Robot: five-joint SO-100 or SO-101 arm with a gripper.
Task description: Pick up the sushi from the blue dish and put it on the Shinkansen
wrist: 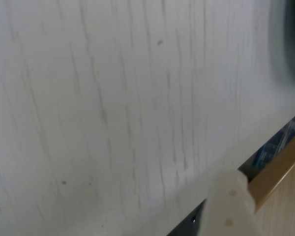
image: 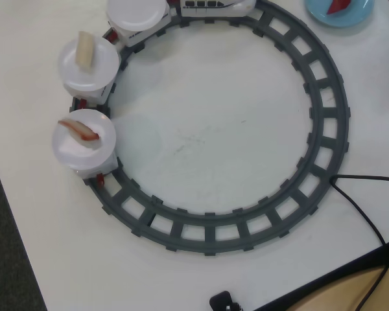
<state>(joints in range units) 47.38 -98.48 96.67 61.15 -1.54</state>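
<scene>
In the overhead view a blue dish (image: 324, 16) sits at the top right edge with a red piece of sushi (image: 339, 5) on it. The white Shinkansen (image: 214, 5) stands on the grey round track (image: 324, 129) at the top, pulling wagons that carry white plates. One plate (image: 137, 11) looks bare, one holds a pale sushi (image: 85, 49), and one holds a red-and-white sushi (image: 81, 129). The gripper does not show in the overhead view. The blurred wrist view shows only one white finger (wrist: 226, 201) over the table's edge, with nothing seen in it.
A black cable (image: 363, 207) runs from the track's right side to the table's lower right edge. A small black part (image: 223, 302) sits at the bottom edge. A wooden surface (wrist: 280, 182) lies beyond the white table (wrist: 113, 98).
</scene>
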